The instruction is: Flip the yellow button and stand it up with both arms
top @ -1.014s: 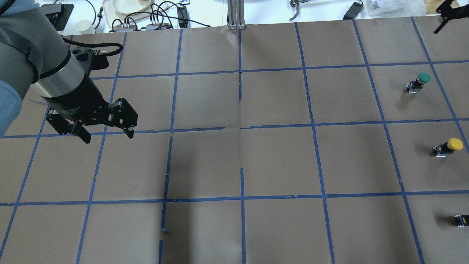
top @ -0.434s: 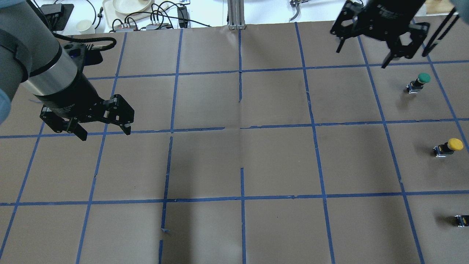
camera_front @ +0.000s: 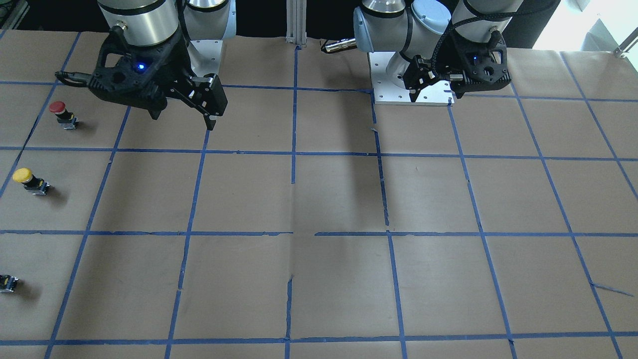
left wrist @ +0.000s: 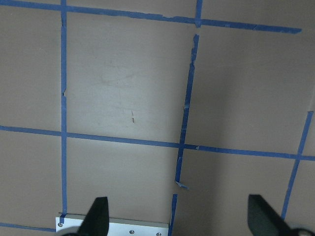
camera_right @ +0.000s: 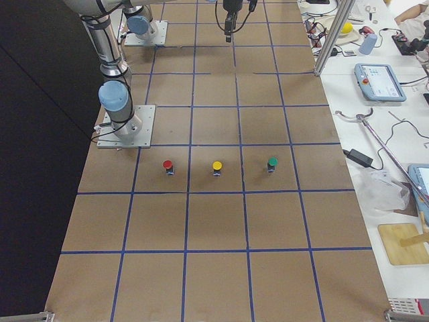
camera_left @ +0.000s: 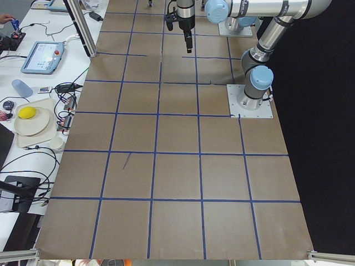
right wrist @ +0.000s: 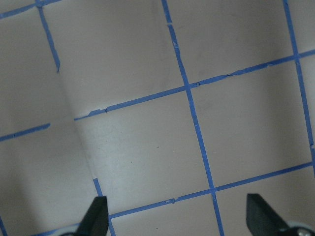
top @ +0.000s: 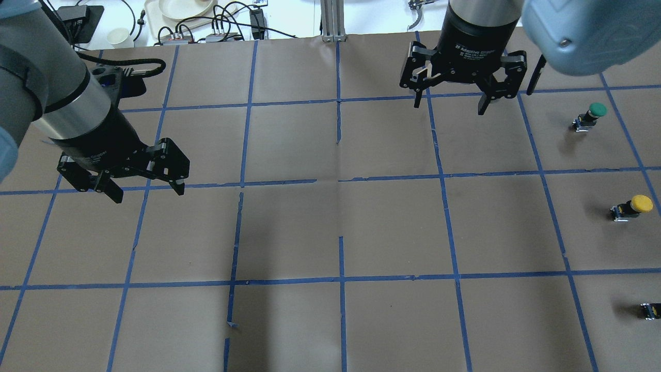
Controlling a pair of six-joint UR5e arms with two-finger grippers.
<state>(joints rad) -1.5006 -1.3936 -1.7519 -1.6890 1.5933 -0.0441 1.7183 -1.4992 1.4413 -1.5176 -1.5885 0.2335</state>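
The yellow button [top: 633, 206] appears to stand on its small grey-black block, yellow cap up, near the table's right edge; it also shows in the front-facing view [camera_front: 30, 180] and the right side view [camera_right: 216, 166]. My right gripper [top: 449, 107] is open and empty, hanging above the far middle-right of the table, well left of and beyond the button. My left gripper [top: 147, 194] is open and empty over the left side, far from the button. Both wrist views show paper and spread fingertips [left wrist: 98, 214] [right wrist: 97, 212], the left one also the edge of a metal base plate.
A green-capped button [top: 589, 115] stands beyond the yellow one, and a red-capped button [camera_front: 62, 113] stands nearer the robot. A small black-and-yellow block [top: 651, 310] is cut by the frame edge. Brown paper with blue tape lines [top: 341, 232] covers the table. Cables and a tray [top: 181, 15] lie past the far edge.
My right arm has swung in from the upper right and moved left, its gripper now over the far middle-right. My left gripper has stayed in place. The buttons have not moved.
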